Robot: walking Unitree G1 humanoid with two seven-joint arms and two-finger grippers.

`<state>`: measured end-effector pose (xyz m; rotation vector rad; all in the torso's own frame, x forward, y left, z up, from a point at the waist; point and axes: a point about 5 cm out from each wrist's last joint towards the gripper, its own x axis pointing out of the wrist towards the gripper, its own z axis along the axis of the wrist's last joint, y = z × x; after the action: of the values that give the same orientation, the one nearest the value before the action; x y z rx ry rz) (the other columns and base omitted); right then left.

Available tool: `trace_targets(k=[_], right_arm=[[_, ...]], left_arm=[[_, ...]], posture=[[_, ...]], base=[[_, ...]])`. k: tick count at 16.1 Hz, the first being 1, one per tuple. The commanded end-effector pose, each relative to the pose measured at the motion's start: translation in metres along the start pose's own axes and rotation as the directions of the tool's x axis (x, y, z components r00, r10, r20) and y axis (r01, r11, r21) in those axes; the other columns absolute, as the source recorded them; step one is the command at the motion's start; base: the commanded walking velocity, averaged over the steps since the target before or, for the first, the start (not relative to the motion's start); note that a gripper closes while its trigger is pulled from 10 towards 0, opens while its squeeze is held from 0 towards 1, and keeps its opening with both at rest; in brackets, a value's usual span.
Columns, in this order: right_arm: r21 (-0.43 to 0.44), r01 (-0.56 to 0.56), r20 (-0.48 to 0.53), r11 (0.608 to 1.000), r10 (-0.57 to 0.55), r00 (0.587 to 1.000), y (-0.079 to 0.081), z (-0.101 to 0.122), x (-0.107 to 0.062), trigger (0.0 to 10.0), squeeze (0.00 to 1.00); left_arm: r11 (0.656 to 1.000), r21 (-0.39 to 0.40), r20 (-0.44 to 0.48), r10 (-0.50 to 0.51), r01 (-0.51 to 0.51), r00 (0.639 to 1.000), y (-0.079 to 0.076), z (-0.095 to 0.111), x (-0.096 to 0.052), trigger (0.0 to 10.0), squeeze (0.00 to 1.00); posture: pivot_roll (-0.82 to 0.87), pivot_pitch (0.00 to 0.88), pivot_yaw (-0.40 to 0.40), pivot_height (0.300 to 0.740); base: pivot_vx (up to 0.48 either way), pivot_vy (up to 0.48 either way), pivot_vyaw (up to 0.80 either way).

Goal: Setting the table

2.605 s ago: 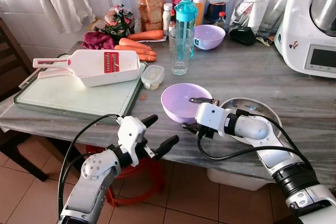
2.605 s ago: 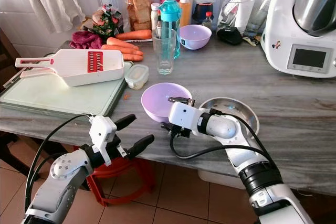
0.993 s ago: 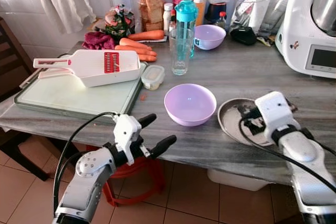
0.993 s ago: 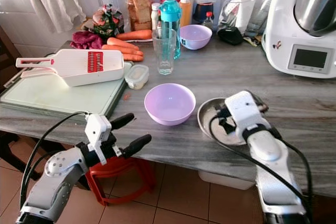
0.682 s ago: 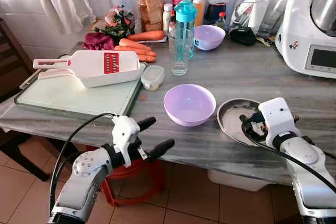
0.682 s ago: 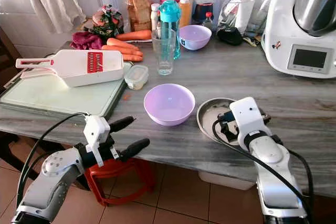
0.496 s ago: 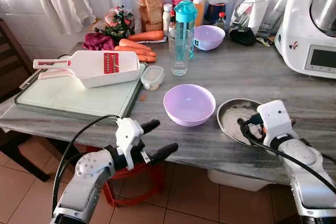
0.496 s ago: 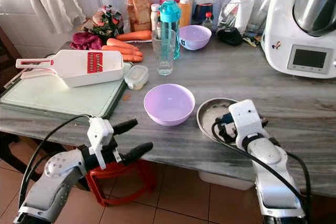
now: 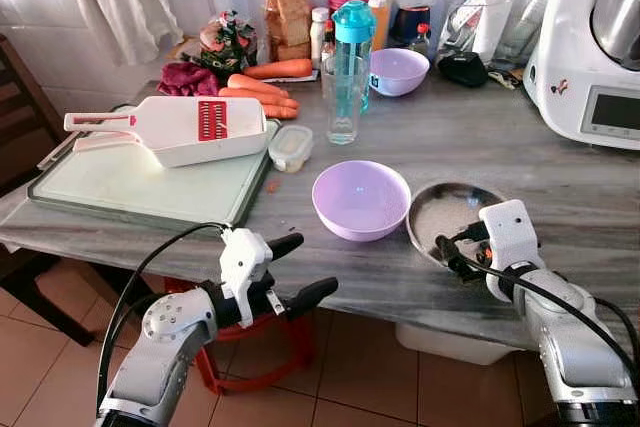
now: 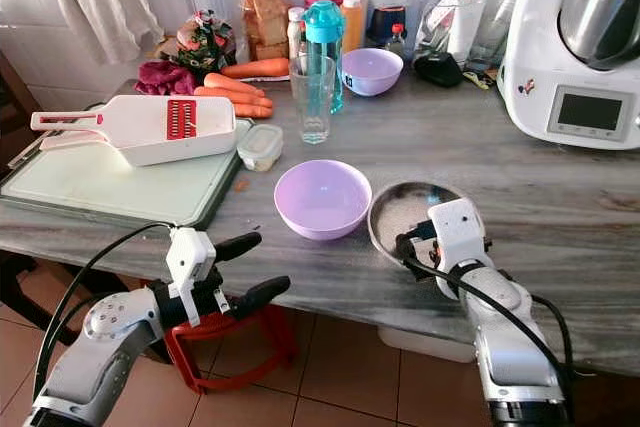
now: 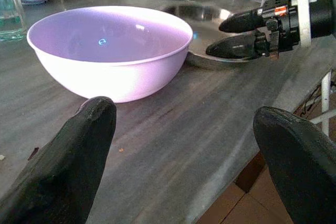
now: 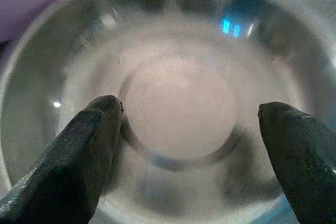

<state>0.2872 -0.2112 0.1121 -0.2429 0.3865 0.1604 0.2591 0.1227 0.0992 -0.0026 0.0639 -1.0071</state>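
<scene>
Early stage: purple bowl (image 9: 361, 199) sits placed near desk (image 9: 560, 187) front edge; right gripper (image 9: 447, 248), fingers spread, addresses steel plate (image 9: 446, 209) not yet grasped; left gripper (image 9: 297, 269) spread, idle.

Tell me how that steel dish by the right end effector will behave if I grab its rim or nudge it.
The steel dish looks rigid and thin-walled, so probably light for its size. Its shiny surface on the smooth stone counter suggests it may slide rather than tip when nudged. It sits shallow and wide, so rolling seems unlikely. The right end effector, open at its near rim, may slip on the polished metal.
</scene>
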Motion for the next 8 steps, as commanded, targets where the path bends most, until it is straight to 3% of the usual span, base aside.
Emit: trace_targets(k=[1, 8], right_arm=[[0.022, -0.014, -0.010, 1.000, 0.014, 1.000, 0.003, -0.003, 0.002, 10.0, 0.00], [0.082, -0.120, -0.001, 0.989, 0.121, 0.993, 0.026, 0.004, 0.000, 10.0, 0.00]], left_arm=[[1.000, 0.023, -0.016, -0.011, 0.011, 1.000, 0.001, 0.001, -0.001, 10.0, 0.00], [0.999, 0.025, -0.017, -0.020, 0.021, 1.000, -0.001, 0.002, 0.000, 10.0, 0.00]], posture=[[-0.05, 0.028, 0.042, 0.740], [-0.04, 0.022, 0.042, 0.740]], base=[[0.000, 0.000, 0.00], [0.000, 0.000, 0.00]])
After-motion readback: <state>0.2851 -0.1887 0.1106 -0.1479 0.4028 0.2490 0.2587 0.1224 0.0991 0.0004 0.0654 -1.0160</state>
